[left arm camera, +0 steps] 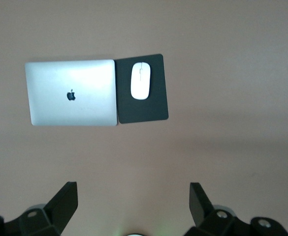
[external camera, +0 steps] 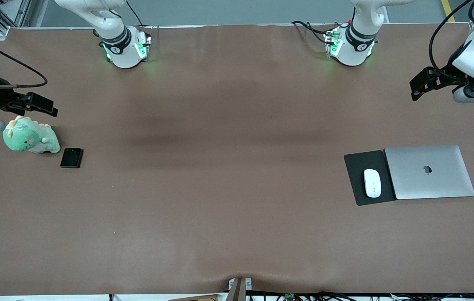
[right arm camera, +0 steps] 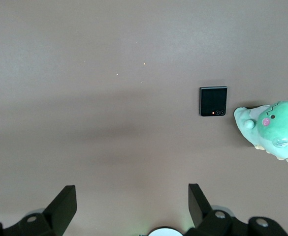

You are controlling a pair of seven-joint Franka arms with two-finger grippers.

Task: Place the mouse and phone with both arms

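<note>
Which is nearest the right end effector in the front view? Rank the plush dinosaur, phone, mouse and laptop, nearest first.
The right end effector hangs open at its arm's end of the table.
1. Plush dinosaur: almost under it.
2. Phone: beside the dinosaur, nearer the front camera.
3. Mouse: on the mouse pad, toward the left arm's end.
4. Laptop: beside the pad, closer to that end.

Brown-covered table, grey floor

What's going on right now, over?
Left gripper and right gripper open, empty, raised. Mouse on mouse pad beside laptop; phone beside plush dinosaur. Nothing blocking.
</note>
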